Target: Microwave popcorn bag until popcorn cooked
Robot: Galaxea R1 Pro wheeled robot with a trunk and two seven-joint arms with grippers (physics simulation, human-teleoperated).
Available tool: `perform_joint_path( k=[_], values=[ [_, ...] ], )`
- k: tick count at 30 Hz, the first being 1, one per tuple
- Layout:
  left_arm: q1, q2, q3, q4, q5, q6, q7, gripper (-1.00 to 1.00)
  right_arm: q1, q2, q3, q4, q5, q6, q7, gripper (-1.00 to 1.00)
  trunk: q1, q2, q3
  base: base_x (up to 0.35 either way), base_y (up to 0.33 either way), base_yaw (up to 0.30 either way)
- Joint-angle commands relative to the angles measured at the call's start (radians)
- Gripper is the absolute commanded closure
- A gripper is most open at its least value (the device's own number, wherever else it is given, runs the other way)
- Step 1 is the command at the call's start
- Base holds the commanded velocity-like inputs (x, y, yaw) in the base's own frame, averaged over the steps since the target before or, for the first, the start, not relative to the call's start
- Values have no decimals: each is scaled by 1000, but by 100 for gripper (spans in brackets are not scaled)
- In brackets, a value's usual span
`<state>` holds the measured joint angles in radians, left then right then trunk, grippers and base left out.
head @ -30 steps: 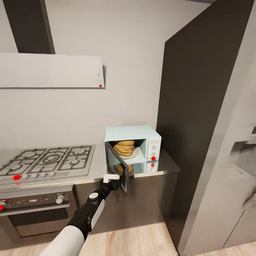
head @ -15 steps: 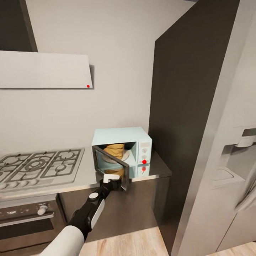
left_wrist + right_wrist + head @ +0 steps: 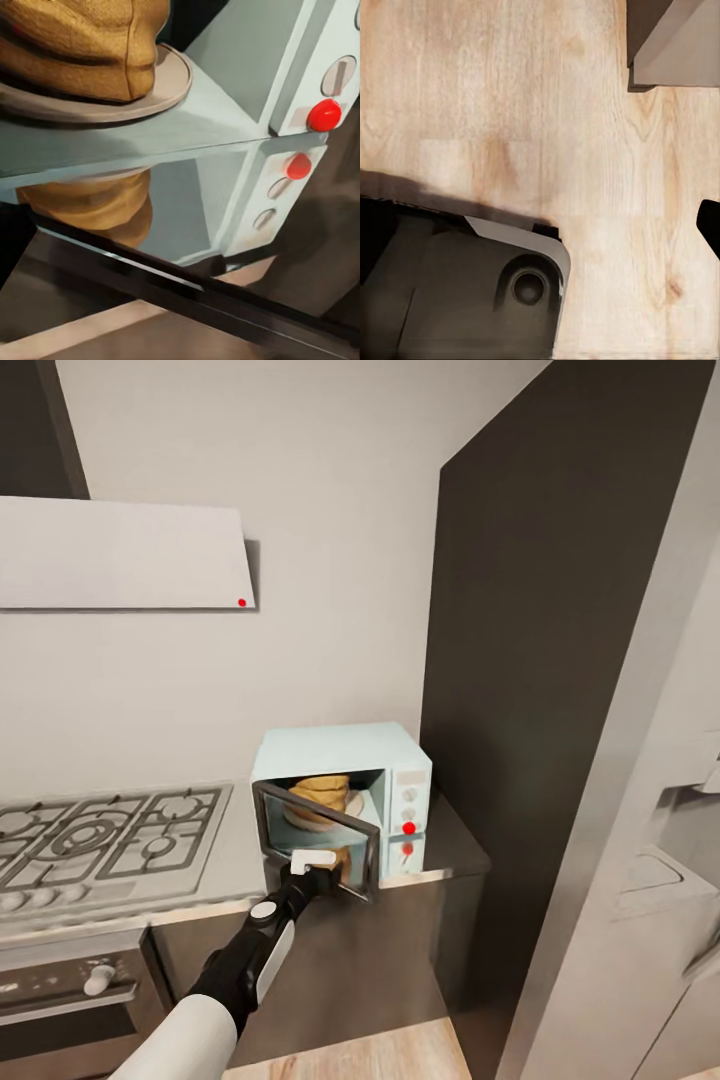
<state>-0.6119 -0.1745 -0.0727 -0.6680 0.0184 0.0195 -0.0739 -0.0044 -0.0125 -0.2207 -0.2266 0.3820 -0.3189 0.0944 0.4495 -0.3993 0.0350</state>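
- The tips of the left gripper (image 3: 318, 863) are hidden against the microwave door (image 3: 318, 842), so it cannot be told whether the gripper is open or closed, or whether the door is held.
- The door is seen part open, swung out toward the robot over the front edge of the countertop (image 3: 232, 855).
- The popcorn bag (image 3: 322, 796) is seen inside the microwave (image 3: 345, 792), sitting on a round pale plate (image 3: 169, 86). Its lower part is seen through the door's glass in the head view.
- In the left wrist view the top of the bag (image 3: 90, 45) is cut off, and a copy of it is mirrored in the shiny countertop below.
- No popcorn can be made out; the bag's inside is not shown.
- A red dot (image 3: 408, 827) is seen on the pale blue panel, beside the knobs.
- The microwave is placed at the end of the grey countertop, beside a tall dark cabinet (image 3: 560, 660).
- A gas hob (image 3: 100, 840) is set into the countertop to the left, under a white hood (image 3: 120, 555).
- In the right wrist view, a pale wooden floor (image 3: 510, 105) and a dark grey part of the robot's base (image 3: 465, 300) are seen.
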Motion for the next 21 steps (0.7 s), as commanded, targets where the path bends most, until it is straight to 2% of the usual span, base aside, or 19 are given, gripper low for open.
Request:
perform_joint_path(
  k=[1, 7, 14, 21],
  values=[
    [0, 0, 1, -1, 2, 2, -3, -100, 0, 0, -9, 3, 3, 11, 7, -100, 0, -1, 0, 28, 0, 0],
    [0, 0, 1, 0, 3, 2, -3, -100, 0, -8, -9, 96, 3, 40, 3, -100, 0, -1, 0, 29, -6, 0],
    [0, 0, 1, 1, 3, 2, -3, -100, 1, -16, -9, 106, 2, 41, 2, -100, 0, -1, 0, 243, -154, 0],
    [0, 0, 1, 1, 3, 2, -3, -100, 9, -16, -9, 141, 1, 41, 2, -100, 0, -1, 0, 43, -28, 0]
  ],
)
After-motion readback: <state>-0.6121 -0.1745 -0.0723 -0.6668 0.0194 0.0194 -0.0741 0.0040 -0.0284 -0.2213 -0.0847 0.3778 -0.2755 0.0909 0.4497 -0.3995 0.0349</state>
